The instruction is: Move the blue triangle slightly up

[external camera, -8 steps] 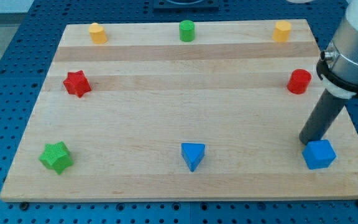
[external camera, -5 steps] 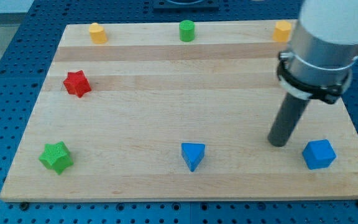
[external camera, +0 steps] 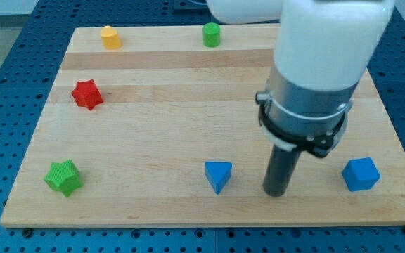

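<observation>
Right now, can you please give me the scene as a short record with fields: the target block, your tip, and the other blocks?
target: blue triangle, near the board's bottom edge, middle
my tip, on the view's right of the blue triangle, slightly lower, not touching it
blue cube, bottom right, right of my tip
green star, bottom left
red star, left side
yellow cylinder, top left
green cylinder, top middle
hidden: the arm covers the board's upper right
surface: wooden board
</observation>
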Action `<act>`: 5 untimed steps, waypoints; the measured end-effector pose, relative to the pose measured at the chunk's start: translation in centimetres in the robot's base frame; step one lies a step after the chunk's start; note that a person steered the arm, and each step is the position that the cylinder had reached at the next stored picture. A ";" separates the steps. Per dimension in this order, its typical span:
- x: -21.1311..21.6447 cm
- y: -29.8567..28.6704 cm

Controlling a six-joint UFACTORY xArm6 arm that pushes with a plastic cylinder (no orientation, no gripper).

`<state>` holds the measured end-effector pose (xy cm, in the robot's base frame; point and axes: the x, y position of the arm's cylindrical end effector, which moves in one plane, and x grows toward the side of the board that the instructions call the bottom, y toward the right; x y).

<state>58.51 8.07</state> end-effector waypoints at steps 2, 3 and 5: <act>2.2 -4.7; 1.8 -5.0; -1.0 -6.9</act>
<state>57.52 1.19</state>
